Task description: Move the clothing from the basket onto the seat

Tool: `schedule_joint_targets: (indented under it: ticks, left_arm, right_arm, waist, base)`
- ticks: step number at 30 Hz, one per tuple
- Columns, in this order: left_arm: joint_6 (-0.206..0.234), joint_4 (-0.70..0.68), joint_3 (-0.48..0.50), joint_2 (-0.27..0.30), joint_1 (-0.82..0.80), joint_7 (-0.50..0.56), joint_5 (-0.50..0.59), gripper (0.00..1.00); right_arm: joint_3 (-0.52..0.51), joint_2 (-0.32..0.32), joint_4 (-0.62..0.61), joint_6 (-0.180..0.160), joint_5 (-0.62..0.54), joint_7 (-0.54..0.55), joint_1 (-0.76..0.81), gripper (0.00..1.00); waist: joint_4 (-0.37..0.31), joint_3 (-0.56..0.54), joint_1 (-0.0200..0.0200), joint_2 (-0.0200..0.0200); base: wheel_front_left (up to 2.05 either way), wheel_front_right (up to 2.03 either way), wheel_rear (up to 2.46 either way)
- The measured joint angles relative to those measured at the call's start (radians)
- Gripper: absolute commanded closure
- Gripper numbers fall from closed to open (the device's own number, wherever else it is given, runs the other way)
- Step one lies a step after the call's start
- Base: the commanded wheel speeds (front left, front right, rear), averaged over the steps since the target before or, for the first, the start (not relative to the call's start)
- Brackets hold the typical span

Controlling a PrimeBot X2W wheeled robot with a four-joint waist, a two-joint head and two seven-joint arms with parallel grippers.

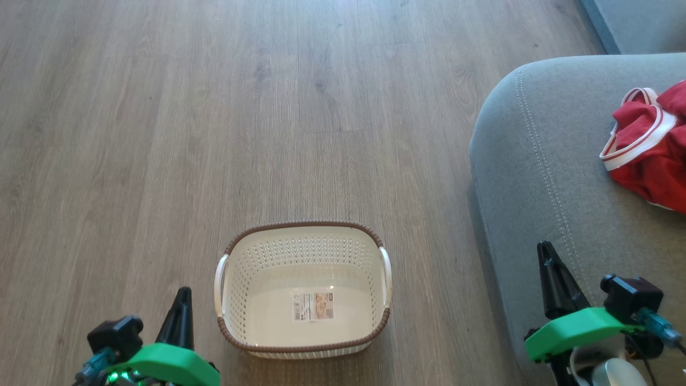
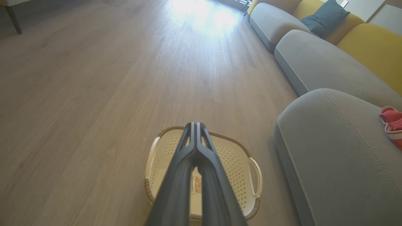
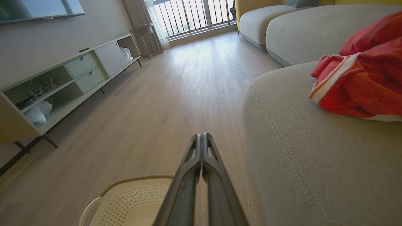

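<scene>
The red clothing point(image 1: 651, 155) is lying crumpled on the grey seat point(image 1: 541, 177), far over on the right, with its white trim showing. The basket point(image 1: 303, 252) is sitting on the wooden floor point(image 1: 214, 107) just left of the seat, with its paper label point(image 1: 313, 306) showing inside. The left gripper point(image 1: 184, 294) is hovering near the basket's left side, fingers pressed together on nothing. The right gripper point(image 1: 545, 247) is hanging by the seat's near edge, likewise closed and holding nothing.

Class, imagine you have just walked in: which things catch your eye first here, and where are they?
The bright red clothing lies heaped on the grey seat at the right. The cream basket stands on the wooden floor beside the seat, empty but for a label.
</scene>
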Motion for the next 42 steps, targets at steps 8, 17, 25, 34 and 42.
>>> schedule_joint_targets:
  ticks: [8,17,25,34,42]
  left_arm:
    - [-0.009,0.0,0.008,0.0,0.0,0.026,-0.102,1.0]
    - [-0.026,0.0,0.013,0.0,-0.007,0.052,-0.204,1.0]
    - [-0.03,0.001,0.022,-0.001,-0.024,0.072,-0.284,1.0]
    - [-0.042,0.001,0.039,-0.001,-0.025,0.098,-0.388,1.0]
    - [-0.051,0.001,0.043,-0.001,-0.046,0.122,-0.48,1.0]
  right_arm:
    - [-0.004,0.0,0.002,0.0,0.116,0.022,-0.001,1.0]
    - [-0.009,0.0,0.006,0.0,0.232,0.049,-0.002,1.0]
    - [-0.013,0.0,0.007,0.0,0.32,0.068,-0.005,1.0]
    - [-0.024,0.0,0.011,0.0,0.435,0.093,-0.01,1.0]
    - [-0.029,-0.001,0.013,0.0,0.539,0.116,-0.026,1.0]
  waist:
    - [0.001,-0.002,0.0,0.0]
    - [0.002,-0.003,0.0,0.0]
    - [0.002,-0.004,0.0,0.0]
    - [0.003,-0.006,0.0,0.0]
    - [0.004,-0.007,0.0,0.0]
  base:
    - [0.0,0.0,0.0]
    - [0.0,0.0,0.0]
    - [0.0,0.0,0.0]
    - [0.0,0.0,0.0]
    - [0.0,0.0,0.0]
